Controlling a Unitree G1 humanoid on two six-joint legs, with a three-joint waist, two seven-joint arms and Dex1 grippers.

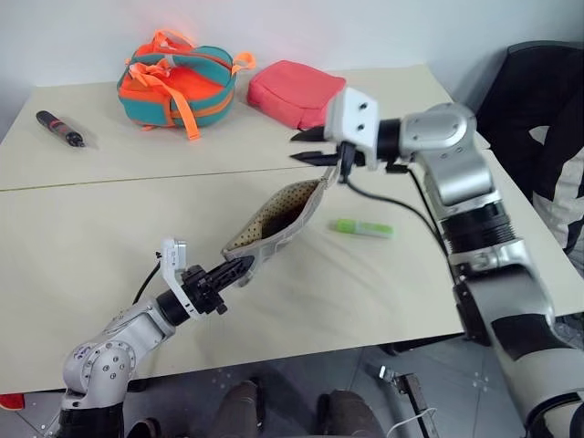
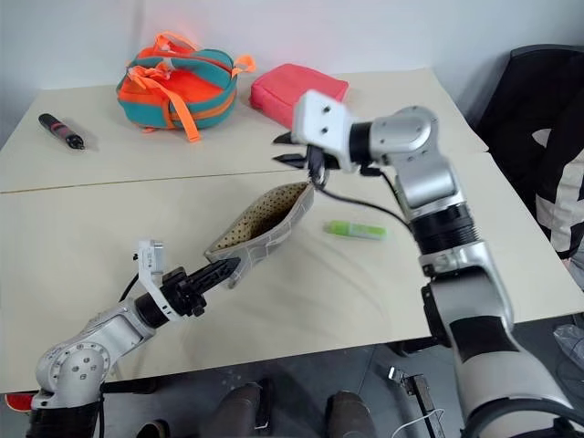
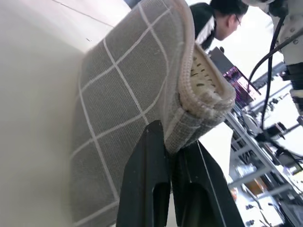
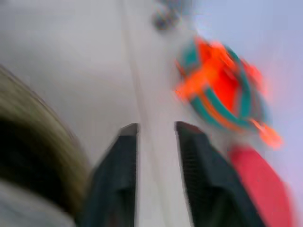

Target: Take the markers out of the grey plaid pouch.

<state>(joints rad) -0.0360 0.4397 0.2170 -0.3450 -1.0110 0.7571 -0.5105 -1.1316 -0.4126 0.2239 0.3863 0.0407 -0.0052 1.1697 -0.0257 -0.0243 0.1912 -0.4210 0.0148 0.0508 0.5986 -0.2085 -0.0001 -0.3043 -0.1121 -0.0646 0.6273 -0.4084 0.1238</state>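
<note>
Grey plaid pouch point(image 1: 274, 222) hangs tilted above the bench point(image 1: 109, 237), its lower corner pinched in the fully closed left gripper point(image 1: 239, 266). The open mouth, showing dotted tan lining, reaches up to just under the right gripper point(image 1: 306, 146), whose fingers stand a little apart with nothing between them. A light green marker point(image 1: 362, 228) lies below the right gripper. The pouch's inside is mostly hidden.

pouch point(image 1: 274, 219) interior hidden, right gripper point(image 1: 310, 146) wrist view blurred
</note>
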